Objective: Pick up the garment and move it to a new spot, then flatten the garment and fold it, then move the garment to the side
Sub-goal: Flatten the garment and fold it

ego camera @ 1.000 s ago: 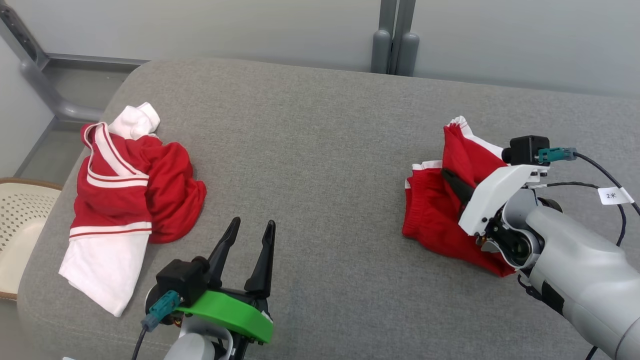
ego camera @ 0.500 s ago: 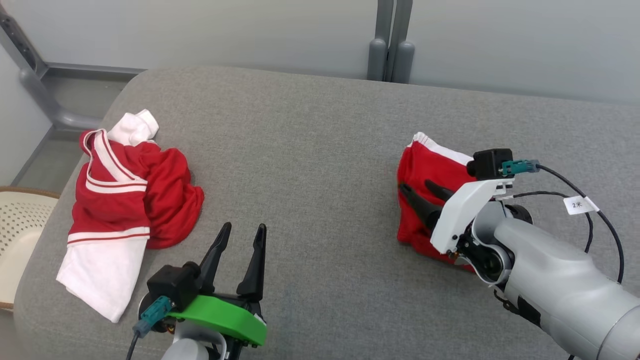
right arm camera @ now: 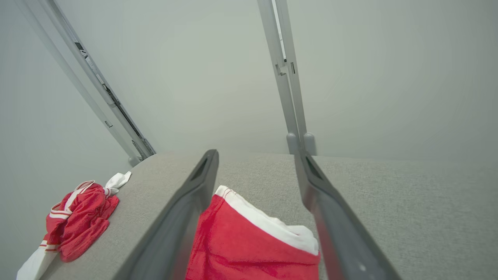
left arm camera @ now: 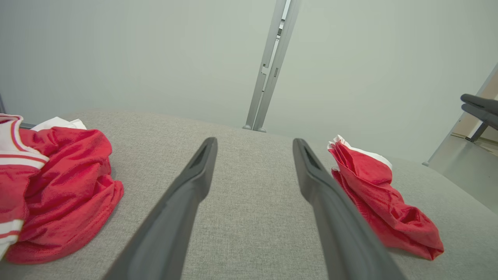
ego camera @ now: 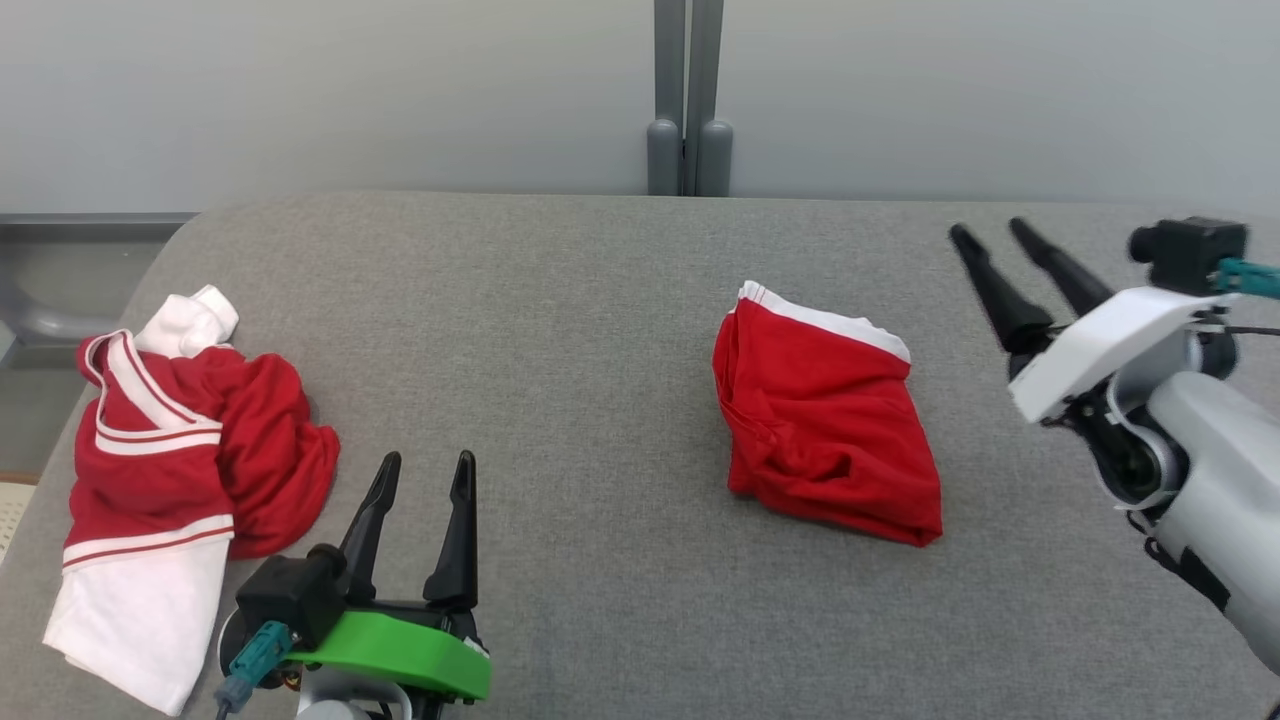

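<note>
Right gripper (ego camera: pixel 985 232) raised at three o'clock, fingers spread, grasping nothing; left gripper (ego camera: pixel 427 463) low at seven o'clock, likewise released. Two garments on grey couch (ego camera: pixel 580 300): folded red garment (ego camera: pixel 825 430) right of centre, crumpled red-and-white jersey (ego camera: pixel 170 470) at nine o'clock.

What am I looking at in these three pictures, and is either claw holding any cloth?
This is a two-armed robot. The wide picture comes from its head; the other two look along each arm's fingers. On the grey fabric cushion lie a folded red shorts-like garment with a white band and a crumpled red-and-white striped shirt. The left gripper on the green mount is open above bare cushion. The right gripper on the white mount is open too, raised beside the folded garment. Neither holds anything.
</note>
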### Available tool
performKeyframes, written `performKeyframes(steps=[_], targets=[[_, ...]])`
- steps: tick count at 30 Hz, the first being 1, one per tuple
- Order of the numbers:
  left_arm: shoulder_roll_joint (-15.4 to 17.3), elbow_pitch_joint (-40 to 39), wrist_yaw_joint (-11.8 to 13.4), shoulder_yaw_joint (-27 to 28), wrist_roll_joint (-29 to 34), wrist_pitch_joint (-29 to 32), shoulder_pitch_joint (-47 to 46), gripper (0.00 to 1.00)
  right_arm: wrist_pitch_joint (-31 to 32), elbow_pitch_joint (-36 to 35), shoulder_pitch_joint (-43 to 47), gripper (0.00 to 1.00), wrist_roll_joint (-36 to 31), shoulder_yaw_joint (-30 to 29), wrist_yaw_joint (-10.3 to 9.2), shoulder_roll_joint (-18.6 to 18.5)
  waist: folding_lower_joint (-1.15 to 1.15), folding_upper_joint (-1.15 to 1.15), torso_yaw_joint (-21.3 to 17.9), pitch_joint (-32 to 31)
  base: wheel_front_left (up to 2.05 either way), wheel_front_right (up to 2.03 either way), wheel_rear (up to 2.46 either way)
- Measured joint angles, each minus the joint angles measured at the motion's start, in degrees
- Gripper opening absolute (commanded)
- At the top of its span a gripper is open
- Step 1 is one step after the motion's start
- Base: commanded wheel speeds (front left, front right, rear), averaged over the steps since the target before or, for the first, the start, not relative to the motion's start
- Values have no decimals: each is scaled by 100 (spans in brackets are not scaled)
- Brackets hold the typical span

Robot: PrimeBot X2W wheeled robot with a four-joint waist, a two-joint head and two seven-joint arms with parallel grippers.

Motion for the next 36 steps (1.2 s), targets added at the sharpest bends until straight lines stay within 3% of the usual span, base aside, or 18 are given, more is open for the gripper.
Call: performKeyframes(steps=[2,5,11,12,13,15,21,28,36], targets=[[-4,-53,3,30,43,0,38,100,-4,-55,342,100,-498,-805,0,-10,0,0,-74,-2,0,0,0],[-25,-109,4,54,80,1,62,100,-3,1,1006,100,-1105,-1550,0,136,0,0,-135,21,0,0,0],[-54,-97,-41,23,123,0,60,100,-3,-11,1417,100,-1868,-2167,0,470,0,0,-91,98,0,0,0],[-56,-83,-46,11,129,0,55,100,-3,13,1446,85,-1934,-2212,0,508,0,0,-70,108,0,0,0],[-62,-76,-53,5,129,0,49,100,-3,47,1451,38,-1985,-2218,0,522,0,0,-49,117,0,0,0],[-74,-47,-64,8,129,0,41,100,-4,172,1447,0,-2117,-2191,0,569,0,0,14,138,0,0,0],[-115,38,-92,-35,109,0,-43,100,112,727,1094,0,-2149,-1904,0,744,0,0,265,231,0,0,0],[-169,116,-132,-116,70,0,-179,100,245,1860,398,0,-2204,-1674,1,1009,0,0,631,417,0,0,0],[-212,203,-153,-44,70,1,-233,100,456,2446,258,0,-2020,-988,0,1651,0,0,1055,601,0,0,0]])
